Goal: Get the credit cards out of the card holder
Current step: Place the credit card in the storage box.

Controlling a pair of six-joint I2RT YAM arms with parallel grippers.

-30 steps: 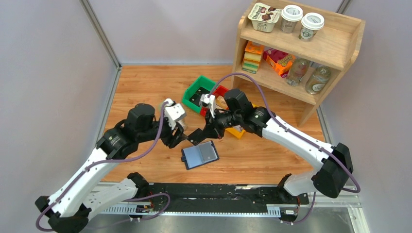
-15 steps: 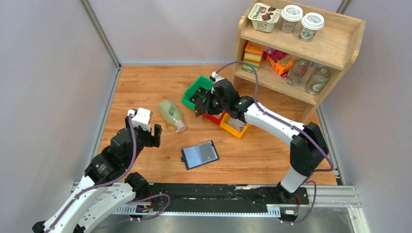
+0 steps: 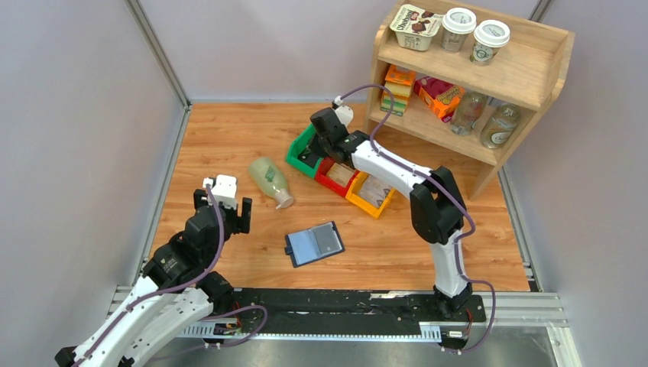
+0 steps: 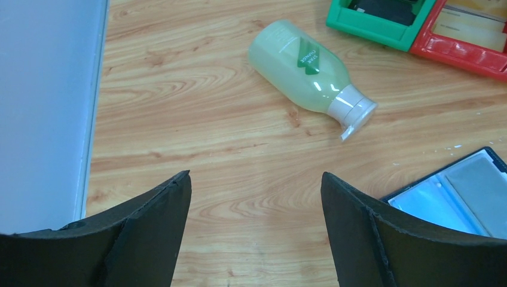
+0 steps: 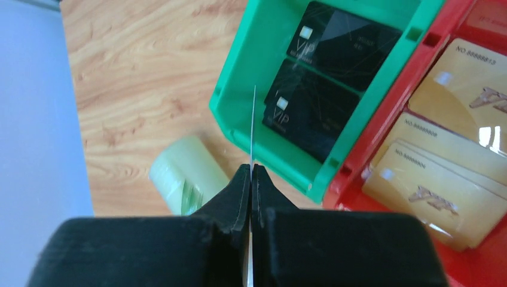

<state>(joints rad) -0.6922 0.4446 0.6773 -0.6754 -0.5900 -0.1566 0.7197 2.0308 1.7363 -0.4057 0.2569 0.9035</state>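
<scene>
Thin card [image 5: 253, 125], perhaps plastic, in right tool [image 5: 251, 170].

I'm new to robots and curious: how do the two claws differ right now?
The left gripper is open and empty, near the bottle. The right gripper is shut on a thin card, seen edge-on, over the green bin. Both are black.
</scene>
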